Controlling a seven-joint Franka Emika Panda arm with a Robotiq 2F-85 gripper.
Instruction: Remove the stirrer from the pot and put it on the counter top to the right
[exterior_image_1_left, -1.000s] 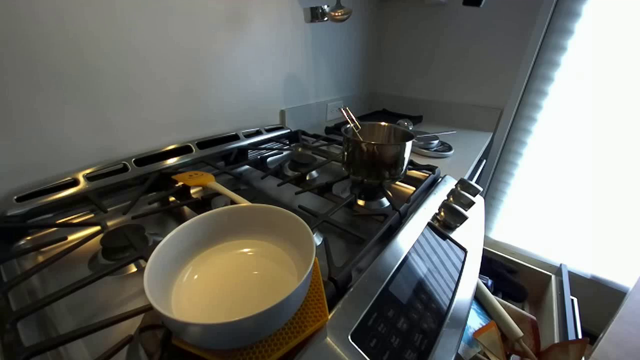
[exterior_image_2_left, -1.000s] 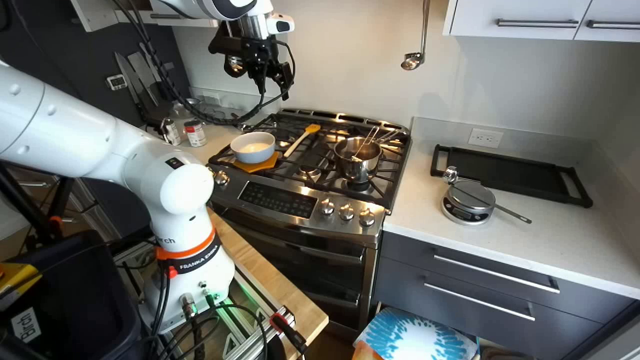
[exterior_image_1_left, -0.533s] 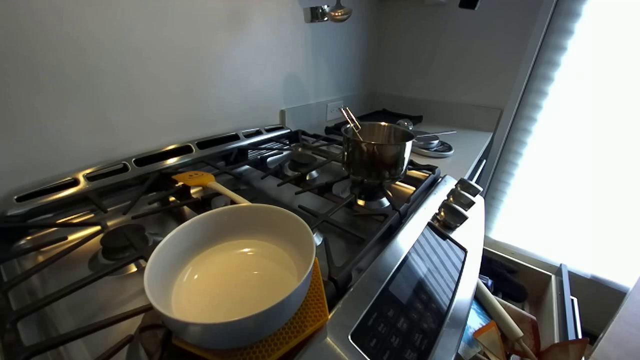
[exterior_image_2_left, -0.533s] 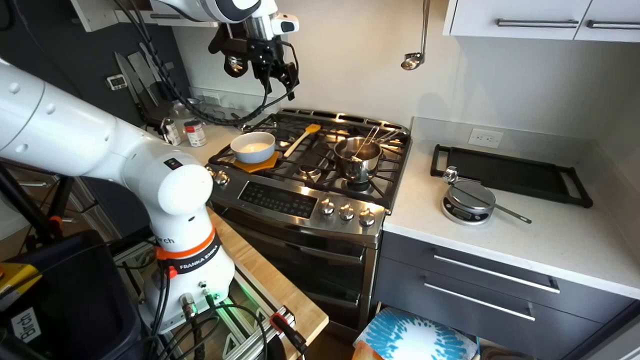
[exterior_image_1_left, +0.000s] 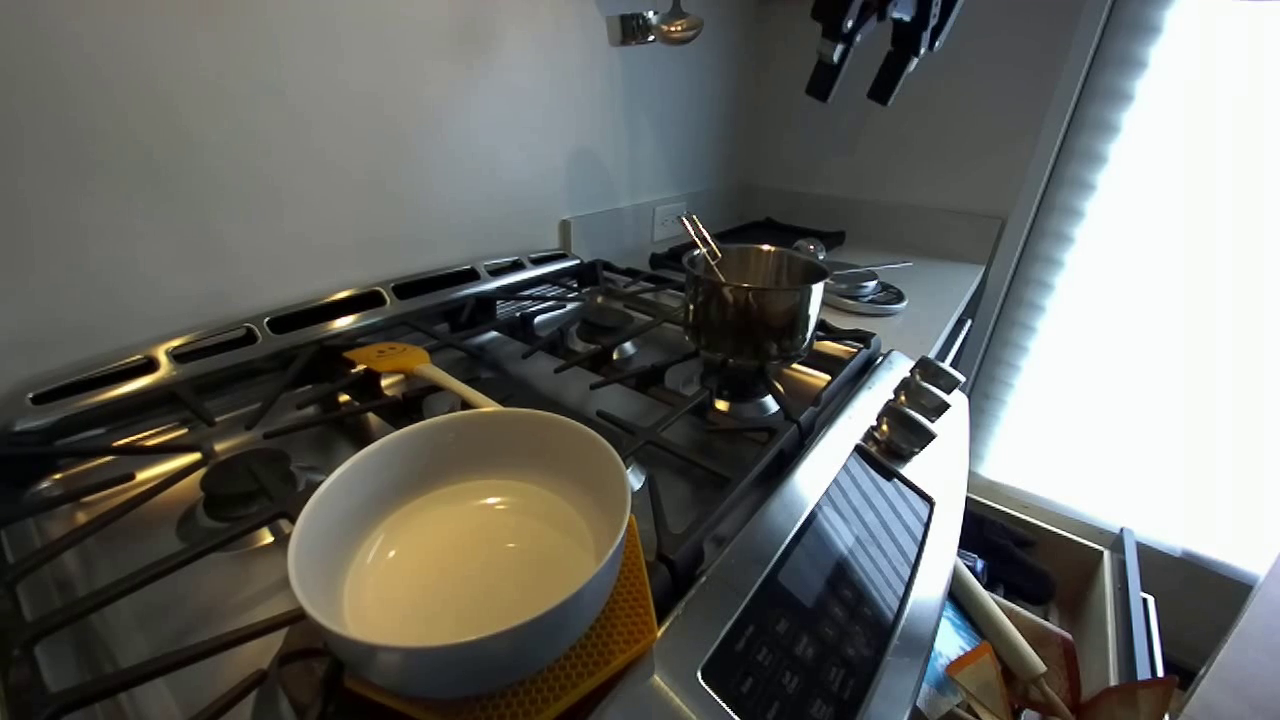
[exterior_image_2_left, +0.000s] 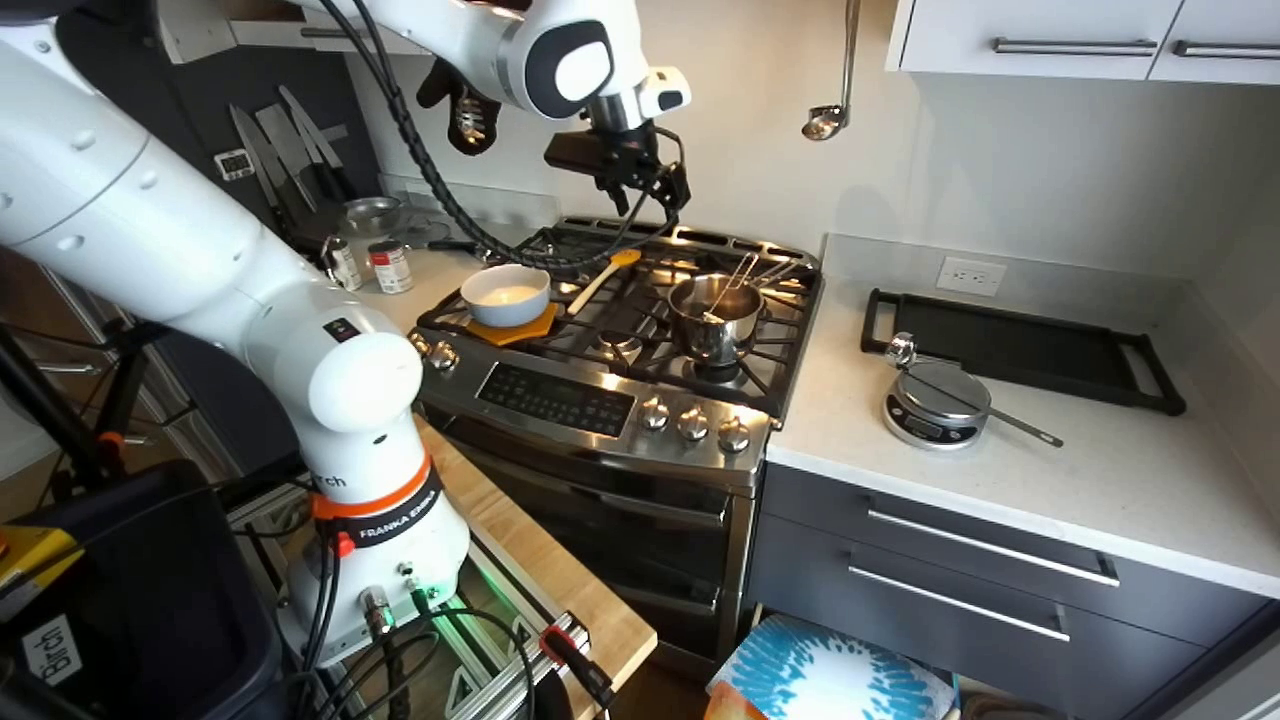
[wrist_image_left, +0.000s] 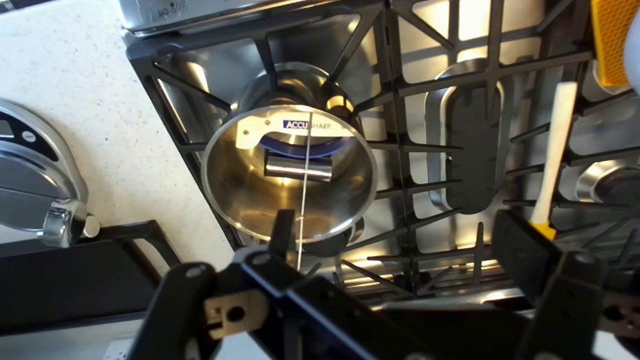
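The small steel pot (exterior_image_1_left: 755, 315) (exterior_image_2_left: 708, 335) (wrist_image_left: 350, 200) stands on the stove. The stirrer (exterior_image_1_left: 716, 262) (exterior_image_2_left: 727, 287) (wrist_image_left: 304, 192) leans in it: a thin loop-shaped handle rises over the rim in both exterior views and looks like a thin straight line across the pot in the wrist view. A white sharpener (wrist_image_left: 260, 131) and a shiny cylinder (wrist_image_left: 298, 168) show inside the pot. The pale counter top (exterior_image_2_left: 840, 400) (wrist_image_left: 115, 125) lies beside the stove. My gripper (exterior_image_1_left: 853, 95) (exterior_image_2_left: 650, 203) (wrist_image_left: 395, 215) is open, empty and above the stove, apart from the stirrer.
The wide cream pan (exterior_image_1_left: 470, 570) sits on an orange trivet (exterior_image_2_left: 525, 330). A yellow spatula (exterior_image_2_left: 603, 280) lies on the grates. A scale (exterior_image_2_left: 930, 420) with a spoon across it and a black tray (exterior_image_2_left: 1020, 345) stand on the counter top. A ladle (exterior_image_2_left: 825, 120) hangs on the wall.
The arm has swung right and a little down, bringing the gripper nearer the pot. The open fingers have come into view at the top of an exterior view. Pot and stirrer have not moved.
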